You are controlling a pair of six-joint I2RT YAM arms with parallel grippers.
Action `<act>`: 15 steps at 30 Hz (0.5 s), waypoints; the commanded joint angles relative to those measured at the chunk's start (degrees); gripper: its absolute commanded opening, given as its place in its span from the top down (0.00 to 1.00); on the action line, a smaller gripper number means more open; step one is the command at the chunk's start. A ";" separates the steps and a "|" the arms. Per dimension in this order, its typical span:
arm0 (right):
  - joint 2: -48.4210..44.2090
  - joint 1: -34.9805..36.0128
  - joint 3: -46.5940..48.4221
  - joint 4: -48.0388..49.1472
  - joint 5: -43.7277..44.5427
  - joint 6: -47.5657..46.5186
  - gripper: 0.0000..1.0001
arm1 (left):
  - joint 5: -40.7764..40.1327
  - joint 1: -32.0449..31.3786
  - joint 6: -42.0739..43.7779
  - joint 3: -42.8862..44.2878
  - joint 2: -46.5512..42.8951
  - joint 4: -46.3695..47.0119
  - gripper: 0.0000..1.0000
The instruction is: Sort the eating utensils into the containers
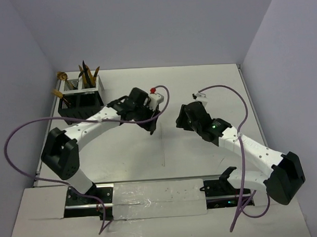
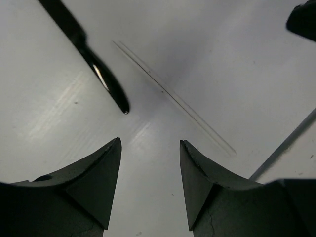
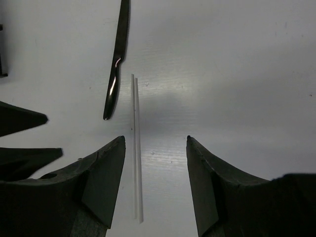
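One all-dark utensil lies on the white table just ahead of my left gripper, which is open and empty. The same utensil shows ahead and left of my right gripper, also open and empty. In the top view the left gripper and right gripper face each other at mid-table, and the dark utensil is hidden there. The black caddy stands at the back left, with several gold-headed utensils upright in it.
Two thin white sticks lie on the table between the grippers, beside the dark utensil; they also show in the left wrist view. The right gripper's tip and the left fingers are close together. Walls close off the back and sides.
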 commanded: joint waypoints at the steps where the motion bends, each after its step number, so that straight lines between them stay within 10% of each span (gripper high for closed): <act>1: -4.84 -0.25 -1.78 -1.90 1.81 3.86 0.40 | -1.33 -2.74 -3.07 0.74 4.08 -1.13 0.41; 15: -13.20 0.19 -6.44 -6.82 5.94 7.91 0.41 | -4.06 -10.57 -6.59 -0.66 15.26 6.34 0.41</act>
